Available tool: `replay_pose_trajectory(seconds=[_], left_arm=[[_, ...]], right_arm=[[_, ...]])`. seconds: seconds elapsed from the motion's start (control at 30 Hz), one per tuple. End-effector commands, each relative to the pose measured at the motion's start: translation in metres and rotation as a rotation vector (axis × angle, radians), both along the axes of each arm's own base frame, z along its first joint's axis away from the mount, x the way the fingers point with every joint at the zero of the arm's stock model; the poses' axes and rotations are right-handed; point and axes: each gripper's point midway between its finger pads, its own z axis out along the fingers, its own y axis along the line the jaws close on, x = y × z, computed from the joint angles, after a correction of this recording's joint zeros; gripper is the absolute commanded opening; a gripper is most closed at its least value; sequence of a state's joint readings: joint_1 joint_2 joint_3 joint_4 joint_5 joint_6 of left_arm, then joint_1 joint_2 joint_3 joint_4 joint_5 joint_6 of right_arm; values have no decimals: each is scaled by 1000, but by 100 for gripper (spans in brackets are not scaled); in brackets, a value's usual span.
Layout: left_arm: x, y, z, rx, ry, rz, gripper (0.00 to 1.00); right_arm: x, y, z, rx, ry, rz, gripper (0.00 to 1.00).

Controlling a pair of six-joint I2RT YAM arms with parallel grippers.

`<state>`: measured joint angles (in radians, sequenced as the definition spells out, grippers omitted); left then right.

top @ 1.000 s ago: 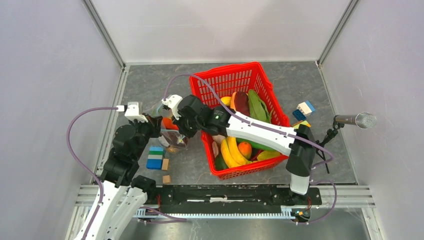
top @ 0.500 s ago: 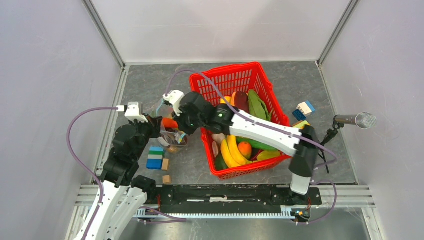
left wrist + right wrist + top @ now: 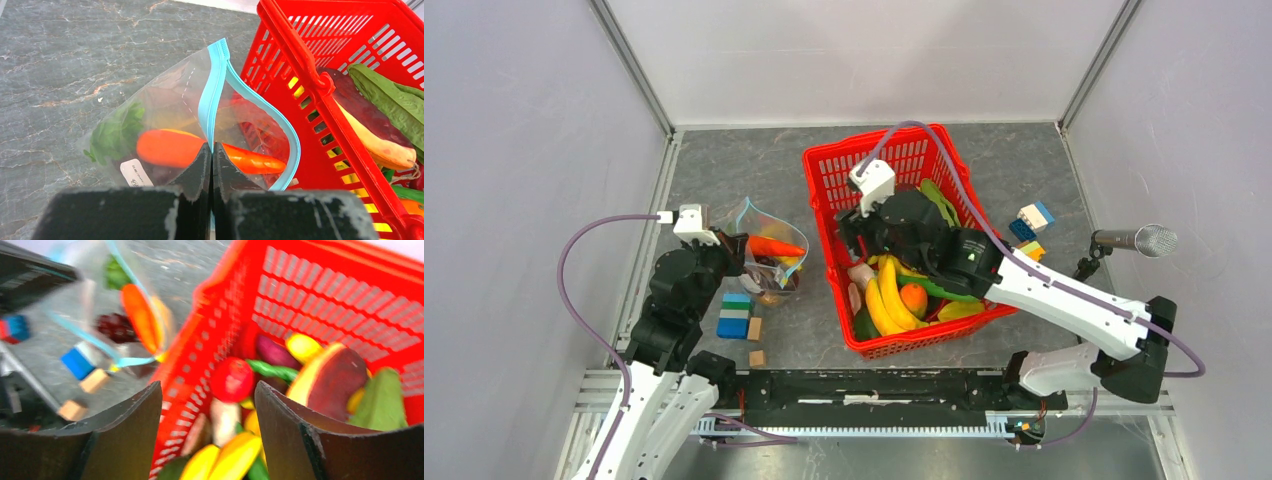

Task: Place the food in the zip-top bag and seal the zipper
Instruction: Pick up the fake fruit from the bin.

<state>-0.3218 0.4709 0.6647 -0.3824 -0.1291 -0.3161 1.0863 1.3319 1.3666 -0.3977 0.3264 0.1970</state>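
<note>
Top external view shows filling under way: left gripper (image 3: 210,146) pinches the zip-top bag (image 3: 165,100) by its zipper (image 3: 214,90) near the tabletop's (image 3: 724,170) left edge, carrot (image 3: 165,148) inside, while right gripper (image 3: 208,390), wide open and empty, should next grab food (image 3: 886,300) from the red basket (image 3: 876,137).

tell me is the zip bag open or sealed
Open. The zipper on the zip-top bag gapes in a wide loop; the left gripper pinches one strip, carrot inside.

Smear and cropped edges
The right wrist view is smeared: zip-top bag (image 3: 100,305) and building blocks (image 3: 77,362) lack outlines. From the left wrist, the red basket (image 3: 300,55) runs off the right edge; the left gripper (image 3: 210,147) covers part of the carrot (image 3: 165,147).
</note>
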Motion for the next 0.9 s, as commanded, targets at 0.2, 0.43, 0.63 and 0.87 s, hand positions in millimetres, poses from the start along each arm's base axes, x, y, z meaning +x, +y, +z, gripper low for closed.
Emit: replay_pose_trajectory(seconds=[0.2, 0.43, 0.63, 0.87], left_arm=[[1, 2, 21, -20, -52, 14, 2], [0, 3, 21, -18, -54, 14, 2], [-1, 4, 22, -19, -60, 18, 2], [-1, 5, 23, -20, -64, 23, 2]], right_arm=[[31, -82, -105, -252, 237, -172, 74], [-3, -94, -130, -421, 375, -33, 76], [-23, -119, -145, -524, 452, -33, 75], [-30, -132, -137, -542, 478, -70, 68]])
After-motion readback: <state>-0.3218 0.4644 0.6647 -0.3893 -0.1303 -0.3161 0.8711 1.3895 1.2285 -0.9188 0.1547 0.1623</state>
